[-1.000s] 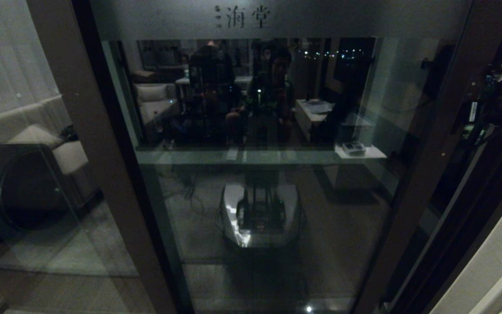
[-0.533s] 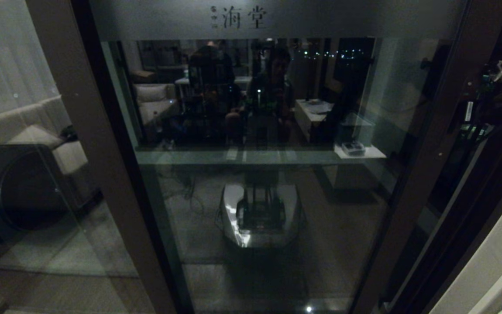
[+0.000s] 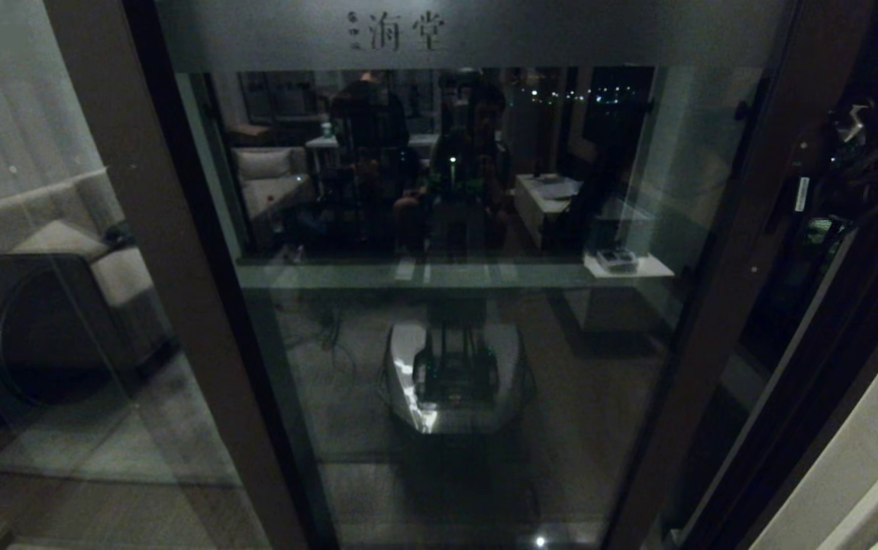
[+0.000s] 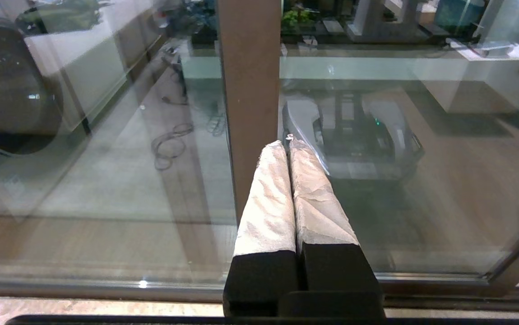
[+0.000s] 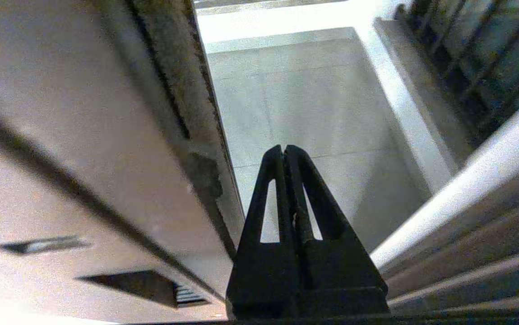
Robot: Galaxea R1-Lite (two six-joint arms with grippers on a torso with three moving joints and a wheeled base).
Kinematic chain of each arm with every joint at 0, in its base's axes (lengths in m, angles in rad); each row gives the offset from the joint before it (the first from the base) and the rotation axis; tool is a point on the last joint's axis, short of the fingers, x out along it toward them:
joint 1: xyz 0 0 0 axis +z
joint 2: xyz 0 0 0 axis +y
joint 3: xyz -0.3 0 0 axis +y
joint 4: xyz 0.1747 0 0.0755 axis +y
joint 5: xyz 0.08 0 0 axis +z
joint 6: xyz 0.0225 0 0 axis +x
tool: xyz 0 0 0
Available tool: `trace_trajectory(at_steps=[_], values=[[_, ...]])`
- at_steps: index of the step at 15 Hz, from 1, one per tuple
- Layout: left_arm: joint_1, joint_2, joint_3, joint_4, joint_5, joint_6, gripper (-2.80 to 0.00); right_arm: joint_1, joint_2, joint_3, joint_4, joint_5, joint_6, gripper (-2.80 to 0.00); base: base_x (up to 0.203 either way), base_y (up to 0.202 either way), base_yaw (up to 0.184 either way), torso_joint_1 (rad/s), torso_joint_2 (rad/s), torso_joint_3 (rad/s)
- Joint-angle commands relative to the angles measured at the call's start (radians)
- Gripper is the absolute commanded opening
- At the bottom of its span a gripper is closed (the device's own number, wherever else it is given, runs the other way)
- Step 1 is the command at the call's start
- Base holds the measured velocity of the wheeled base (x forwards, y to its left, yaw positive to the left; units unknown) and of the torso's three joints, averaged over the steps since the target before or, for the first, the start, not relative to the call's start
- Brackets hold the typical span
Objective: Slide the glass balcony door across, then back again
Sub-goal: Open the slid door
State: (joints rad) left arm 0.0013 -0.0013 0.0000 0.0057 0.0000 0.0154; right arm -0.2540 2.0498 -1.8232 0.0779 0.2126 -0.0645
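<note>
Black right claw [image 5: 285,149]: fingers pressed together with nothing between them, tips just beside the dark edge of the glass balcony door [image 5: 106,135], above pale floor tiles [image 5: 295,99] outside.
Left claw [image 4: 286,144]: paper-wrapped fingers [image 4: 268,198] closed flat against each other, empty, pointing at a brown upright stile [image 4: 249,90]; whether they touch it I cannot tell.
Change since a second ago: the door's frosted band [image 3: 485,34] with its small characters [image 3: 397,30] has slid toward the robot's left, and the brown right stile [image 3: 721,267] has gone with it. The right arm [image 3: 859,153], a dark tangle of cables at the head view's right edge, has followed the same way.
Door now: it fills the middle of the head view, the fixed pane's upright at its left, with a dark gap open to the right of its right stile.
Only the right wrist view shows: the balcony floor, a white curb [image 5: 404,104] and dark bars [image 5: 458,54] beyond it.
Only the left wrist view shows clearly: the door's bottom track [image 4: 106,289] and a loop of cable [image 4: 169,144] on the floor mirrored in the glass.
Room: dim, the glass mirroring the robot's own white base [image 3: 454,374], a pale sofa [image 3: 267,179] and seated people; a round dark drum [image 3: 34,328] sits behind the left pane.
</note>
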Motion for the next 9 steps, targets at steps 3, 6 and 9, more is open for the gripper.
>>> trace_trajectory(at_steps=[3, 6, 9], values=[[0.0, 0.0, 0.002, 0.0, 0.0, 0.0, -2.8, 0.029, 0.001, 0.006, -0.001, -0.035, 0.0, -2.8, 0.0, 0.0, 0.0, 0.0, 0.0, 0.0], [0.0, 0.0, 0.002, 0.0, 0.0, 0.0, -2.8, 0.039, 0.003, 0.016, -0.017, -0.041, 0.0, -2.8, 0.0, 0.0, 0.0, 0.0, 0.0, 0.0], [0.0, 0.0, 0.002, 0.0, 0.0, 0.0, -2.8, 0.055, 0.004, 0.019, -0.027, -0.062, 0.0, -2.8, 0.0, 0.0, 0.0, 0.0, 0.0, 0.0]])
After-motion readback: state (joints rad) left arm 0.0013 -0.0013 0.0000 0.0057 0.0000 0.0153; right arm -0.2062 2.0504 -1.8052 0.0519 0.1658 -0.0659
